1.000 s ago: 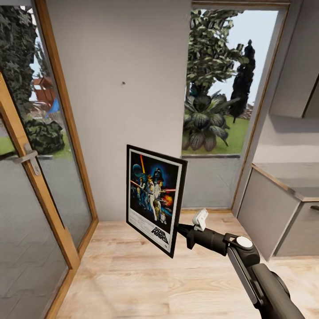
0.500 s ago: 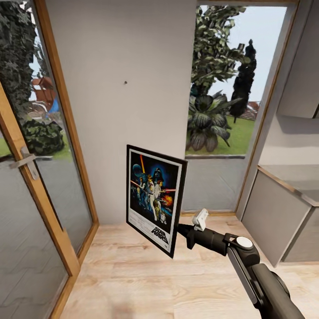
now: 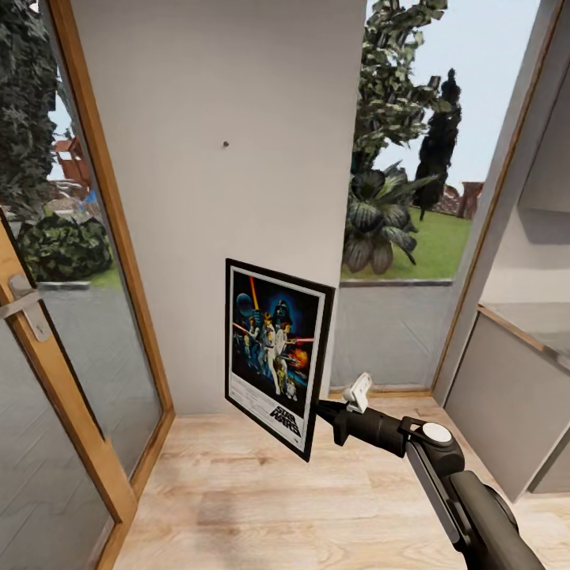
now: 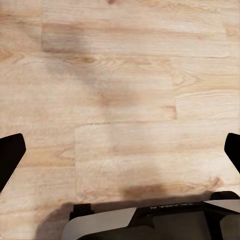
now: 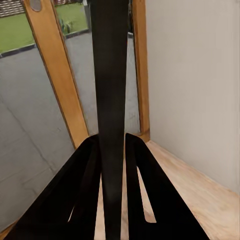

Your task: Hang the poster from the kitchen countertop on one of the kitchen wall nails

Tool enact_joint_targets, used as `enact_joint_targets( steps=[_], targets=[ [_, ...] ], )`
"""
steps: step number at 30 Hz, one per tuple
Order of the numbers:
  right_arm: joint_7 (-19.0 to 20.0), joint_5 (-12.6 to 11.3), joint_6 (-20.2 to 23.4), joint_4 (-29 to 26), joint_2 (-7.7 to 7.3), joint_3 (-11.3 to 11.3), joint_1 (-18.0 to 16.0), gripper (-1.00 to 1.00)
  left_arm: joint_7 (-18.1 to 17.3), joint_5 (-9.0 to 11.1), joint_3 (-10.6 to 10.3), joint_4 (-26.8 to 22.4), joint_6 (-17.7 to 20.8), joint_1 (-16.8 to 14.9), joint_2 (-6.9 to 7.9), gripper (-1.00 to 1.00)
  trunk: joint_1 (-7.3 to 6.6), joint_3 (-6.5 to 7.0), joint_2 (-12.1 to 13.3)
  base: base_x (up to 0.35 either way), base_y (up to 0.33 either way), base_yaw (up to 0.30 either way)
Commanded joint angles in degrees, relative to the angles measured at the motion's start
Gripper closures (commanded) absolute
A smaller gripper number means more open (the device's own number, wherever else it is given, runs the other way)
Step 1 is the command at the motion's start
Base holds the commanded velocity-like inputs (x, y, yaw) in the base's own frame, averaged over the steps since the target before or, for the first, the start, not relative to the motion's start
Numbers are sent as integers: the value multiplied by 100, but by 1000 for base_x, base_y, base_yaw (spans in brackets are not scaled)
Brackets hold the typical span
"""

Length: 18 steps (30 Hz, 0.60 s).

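Observation:
The poster [image 3: 277,352], a Star Wars print in a black frame, hangs upright above the wooden floor with my right gripper [image 3: 321,409] shut on its right edge. In the right wrist view its dark edge [image 5: 110,90] runs between the two black fingers [image 5: 140,165]. A small dark wall nail [image 3: 226,144] sits on the pale wall [image 3: 237,71], well above the poster's top edge. My left gripper [image 4: 120,152] is open over bare floor, its fingertips [image 4: 10,156] wide apart with nothing between them.
A glass door with a wooden frame [image 3: 71,380] stands at the left, its handle [image 3: 24,305] close by. A tall window [image 3: 419,206] lies right of the wall strip. A grey cabinet [image 3: 507,404] with a pale top juts in at the right.
The whole view has shifted as the camera moved closer to the wall: door frame and cabinet slid outward and the nail sits slightly higher. Poster and right arm hold their place in the picture.

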Motion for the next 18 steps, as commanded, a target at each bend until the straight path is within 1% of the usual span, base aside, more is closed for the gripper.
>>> enact_joint_targets(
  steps=[1,3,5,7,9,10,11,12,14,16,17,18],
  targets=[
    [7,-77,67,-1,-4,-6,-5,100,-39,53,10,-3,7,1,-1,-100,5,-7,-9,33,9,0],
    [15,-77,80,-6,-7,-19,-5,100,-46,62,10,-2,7,1,-4,-100,5,-7,-9,10,3,0],
    [46,-76,150,-43,-9,-23,-213,100,-49,79,10,264,-54,1,-9,-100,5,-7,-9,1,0,0],
    [52,-75,280,-44,-15,-24,-376,100,-45,81,10,323,-187,1,-9,-100,5,-7,-9,0,0,0],
    [59,-71,527,-53,-22,-24,-569,100,-43,84,10,410,-357,1,-9,-100,5,-7,-9,0,0,0],
    [78,-70,611,-56,-28,-24,-701,100,-43,86,10,441,-404,1,-9,-100,5,-7,-9,0,0,0],
    [202,-64,708,-59,-38,-24,-935,100,-42,87,10,469,-444,1,-13,-100,5,-7,-9,0,0,0],
    [342,-62,840,-60,-62,-24,-1100,100,-42,88,10,479,-459,1,-13,-100,5,-7,-9,0,0,0],
    [594,-60,1281,-61,-136,-24,-1452,100,-42,89,10,490,-475,1,-13,-100,5,-7,-9,0,0,0],
    [682,-60,1476,-62,-169,-24,-1612,100,-42,89,10,493,-479,1,-13,-100,5,-7,-9,0,0,0],
    [745,-61,1615,-62,-192,-24,-1775,100,-42,89,10,494,-481,1,-15,-100,5,-7,-9,0,0,0],
    [776,-64,1667,-62,-200,-24,-1862,100,-42,89,10,495,-482,1,-16,-100,5,-7,-9,0,0,0]
  ],
)
